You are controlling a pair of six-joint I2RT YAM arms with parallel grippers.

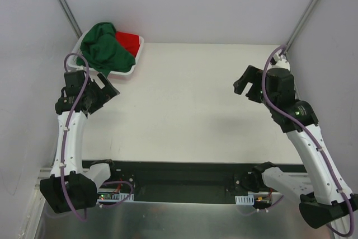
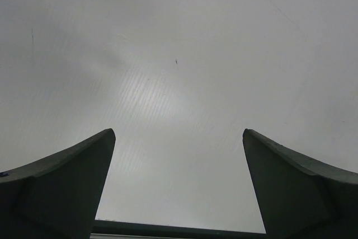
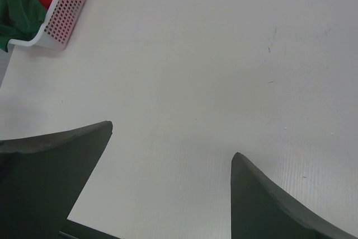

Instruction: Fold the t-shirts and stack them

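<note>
I'm looking at the white worktop (image 1: 190, 104) under both arms. The white basket (image 1: 140, 43) sits at its far left corner. The green t-shirt (image 1: 103, 48) is heaped in it and spills over the near rim, with the red t-shirt (image 1: 127, 40) tucked behind. My left claw (image 2: 179, 132) is wide and holds nothing, just beside the basket. The right claw (image 3: 172, 139) is wide too, over the worktop's right side.

I logged the worktop (image 1: 190, 110) as matt white, finely ribbed. The green t-shirt (image 1: 103, 48) and red t-shirt (image 1: 127, 40) looked like soft, matt cloth. The basket (image 3: 64, 18) was smooth white plastic lattice. The left pincer (image 2: 178, 130) and right pincer (image 3: 172, 139) read dark, matt, smooth.
</note>
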